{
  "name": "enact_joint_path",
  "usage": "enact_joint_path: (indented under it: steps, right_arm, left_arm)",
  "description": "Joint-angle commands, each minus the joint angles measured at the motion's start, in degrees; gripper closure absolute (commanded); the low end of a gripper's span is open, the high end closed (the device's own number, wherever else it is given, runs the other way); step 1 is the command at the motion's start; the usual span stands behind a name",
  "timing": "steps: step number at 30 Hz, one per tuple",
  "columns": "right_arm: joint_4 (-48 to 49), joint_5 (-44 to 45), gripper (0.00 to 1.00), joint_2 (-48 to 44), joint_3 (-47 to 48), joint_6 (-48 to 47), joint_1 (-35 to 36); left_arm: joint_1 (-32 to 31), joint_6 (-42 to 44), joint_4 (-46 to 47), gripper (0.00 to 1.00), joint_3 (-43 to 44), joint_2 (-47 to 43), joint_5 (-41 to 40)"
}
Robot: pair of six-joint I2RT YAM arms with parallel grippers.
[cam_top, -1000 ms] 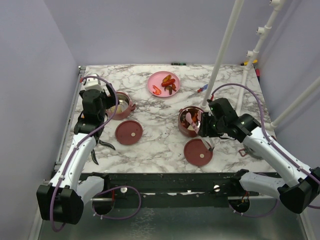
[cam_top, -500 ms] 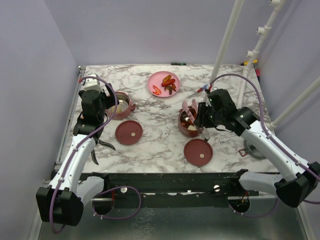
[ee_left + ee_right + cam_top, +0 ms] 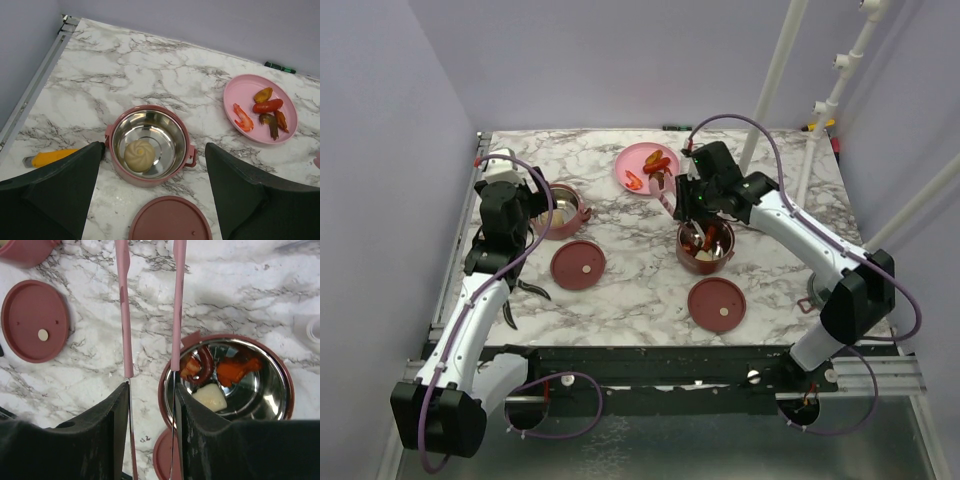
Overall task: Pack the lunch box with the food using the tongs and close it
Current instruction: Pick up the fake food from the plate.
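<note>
The lunch box stands apart as two dusty-red tiers. The left tier [image 3: 150,146] holds a tan bun [image 3: 138,155], and my left gripper [image 3: 155,200] hovers open high over the table to the left of it, seen from the top as left gripper [image 3: 532,200]. The right tier [image 3: 227,380] holds a red sausage [image 3: 203,365], an orange piece and a cream piece. My right gripper [image 3: 150,390] is shut on the pink tongs [image 3: 124,305], whose empty arms point toward the pink plate [image 3: 632,160]. From the top, the right gripper [image 3: 686,203] hangs between that plate and the right tier [image 3: 706,245]. More food [image 3: 262,107] lies on the plate.
Two maroon lids [image 3: 578,265] [image 3: 716,303] lie flat near the front. Black-handled pliers [image 3: 523,291] rest by the left arm, and a yellow-orange tool [image 3: 50,157] lies at the left edge. White poles [image 3: 770,80] rise at the back right.
My right arm has swung from the near right side of the right tier up and leftward, carrying the tongs toward the plate. Its jaws have closed a little. The left arm has stayed put.
</note>
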Motion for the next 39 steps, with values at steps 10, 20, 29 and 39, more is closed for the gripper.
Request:
enact_joint_path:
  steps: [10, 20, 29, 39]
  right_arm:
    - [-1.11, -6.63, 0.65, 18.96, 16.87, -8.09, -0.2]
    - [-3.5, -9.07, 0.66, 30.79, 29.73, -9.73, -2.44]
    - [-6.34, -10.53, 0.68, 37.46, 37.0, -10.38, -4.11]
    - [-5.71, -11.96, 0.65, 40.23, 38.07, -10.52, -4.31]
  left_arm:
    - [0.21, 0.23, 0.98, 0.14, -0.66, -1.63, 0.72]
    - [0.22, 0.38, 1.01, 0.14, -0.64, -2.65, 0.72]
    - [0.27, 0.32, 1.11, 0.14, -0.66, -2.74, 1.28]
    - [0.22, 0.11, 1.11, 0.13, -0.61, -2.64, 1.54]
